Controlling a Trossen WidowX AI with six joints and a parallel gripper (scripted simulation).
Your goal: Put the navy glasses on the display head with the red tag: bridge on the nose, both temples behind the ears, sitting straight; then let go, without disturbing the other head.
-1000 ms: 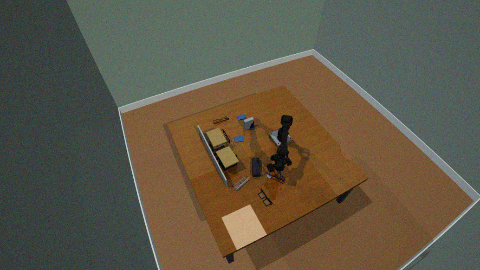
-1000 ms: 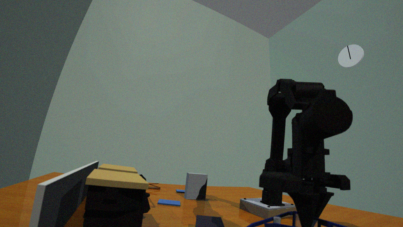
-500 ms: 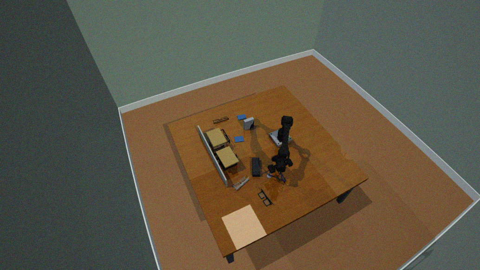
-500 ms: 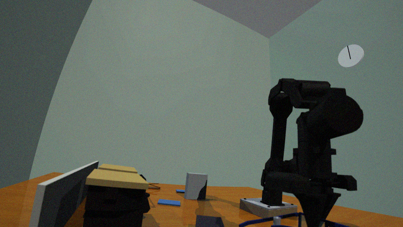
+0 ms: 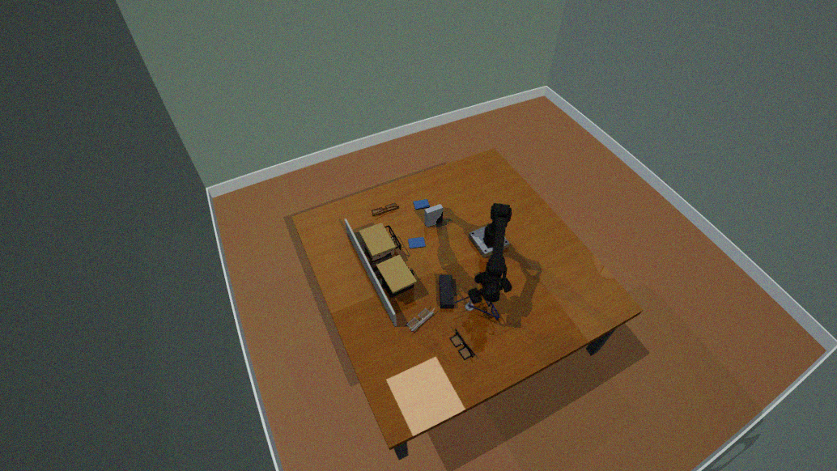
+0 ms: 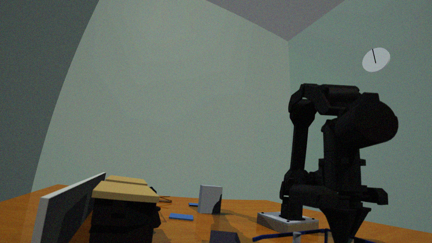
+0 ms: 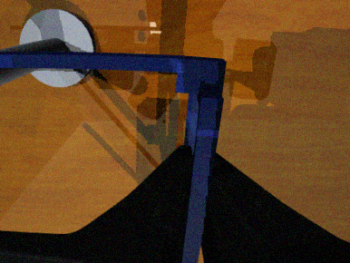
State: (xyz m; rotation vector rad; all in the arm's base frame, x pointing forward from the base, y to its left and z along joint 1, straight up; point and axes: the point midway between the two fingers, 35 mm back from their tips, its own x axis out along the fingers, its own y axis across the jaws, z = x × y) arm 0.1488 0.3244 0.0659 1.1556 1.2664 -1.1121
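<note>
My gripper [image 5: 487, 299] [image 6: 343, 236] [image 7: 192, 157] is shut on the navy glasses [image 5: 493, 312] [image 6: 290, 234] [image 7: 201, 120], pinching one thin blue bar of the frame a little above the table. Another blue bar runs off to the left in the wrist view. Two display heads with tan tops stand side by side to the left, a nearer head [image 5: 396, 273] [image 6: 125, 208] and a farther head [image 5: 377, 239] [image 6: 126, 180]. I see no red tag in any view. The gripper is well apart from both heads.
A grey panel [image 5: 368, 269] [image 6: 66, 199] stands behind the heads. On the table lie a dark case [image 5: 447, 290], black glasses [image 5: 463, 343], silver glasses [image 5: 421, 320], brown glasses [image 5: 384, 209], a grey box [image 5: 434, 215] [image 6: 209, 199], two blue cards and a pale mat [image 5: 424, 395].
</note>
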